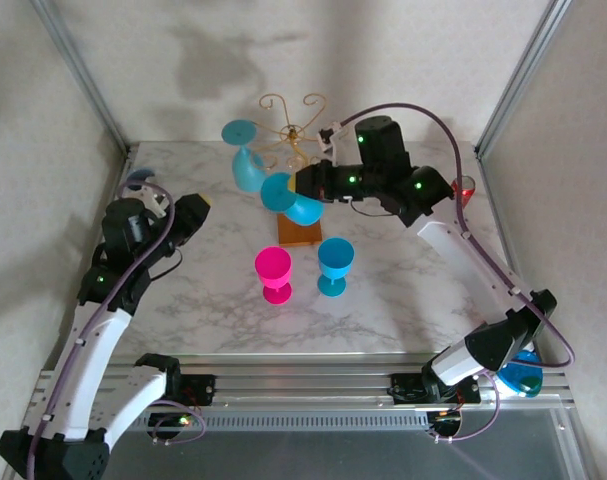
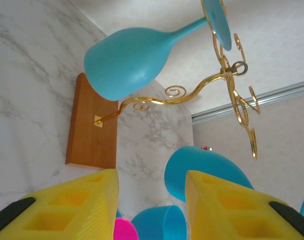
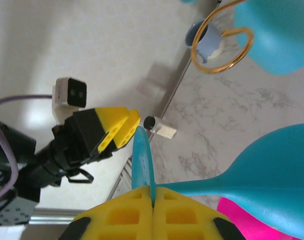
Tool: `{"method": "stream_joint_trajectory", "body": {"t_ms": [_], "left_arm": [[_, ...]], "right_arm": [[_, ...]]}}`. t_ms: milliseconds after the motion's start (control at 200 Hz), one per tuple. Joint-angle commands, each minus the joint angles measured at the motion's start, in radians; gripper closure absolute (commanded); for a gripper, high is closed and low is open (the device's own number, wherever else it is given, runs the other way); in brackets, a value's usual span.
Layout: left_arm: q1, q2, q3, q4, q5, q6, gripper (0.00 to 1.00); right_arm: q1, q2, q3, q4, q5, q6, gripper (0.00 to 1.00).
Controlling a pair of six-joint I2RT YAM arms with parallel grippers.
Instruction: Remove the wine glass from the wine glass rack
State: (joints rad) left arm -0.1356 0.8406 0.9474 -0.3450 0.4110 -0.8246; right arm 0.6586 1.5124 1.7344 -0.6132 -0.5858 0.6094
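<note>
Right gripper closed tight on the rim of the teal wine glass's foot. The glass lies tilted in the air over the wooden base, just in front of the wine glass rack, and you may judge it free of the gold scroll arms. Left for you: carry it clear and set it on the table. A second teal glass hangs from the rack. Left gripper, part open and empty, faces the rack
</note>
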Motion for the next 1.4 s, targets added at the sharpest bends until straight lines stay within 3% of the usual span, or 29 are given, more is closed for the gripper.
{"method": "stream_joint_trajectory", "body": {"t_ms": [0, 145, 340, 661, 1226, 1397], "left_arm": [[0.009, -0.037, -0.001, -0.092, 0.001, 0.035, 0.61], [0.01, -0.064, -0.004, -0.169, 0.009, 0.053, 0.61], [0.009, -0.093, 0.002, -0.267, 0.031, 0.069, 0.6], [0.01, -0.108, 0.046, -0.456, 0.04, 0.126, 0.61], [0.01, -0.077, 0.118, -0.59, 0.108, 0.136, 0.61], [0.009, -0.071, 0.126, -0.589, 0.144, 0.113, 0.61]], "right_arm": [[0.041, -0.035, -0.025, -0.025, 0.04, -0.092, 1.0], [0.084, -0.031, -0.008, -0.066, 0.082, -0.177, 1.0], [0.222, -0.023, 0.016, -0.113, 0.191, -0.35, 1.0], [0.43, -0.062, -0.103, -0.04, 0.578, -0.619, 1.0], [0.754, -0.101, -0.449, 0.495, 1.199, -1.244, 1.0], [0.79, -0.056, -0.527, 0.686, 1.294, -1.407, 1.0]]}}
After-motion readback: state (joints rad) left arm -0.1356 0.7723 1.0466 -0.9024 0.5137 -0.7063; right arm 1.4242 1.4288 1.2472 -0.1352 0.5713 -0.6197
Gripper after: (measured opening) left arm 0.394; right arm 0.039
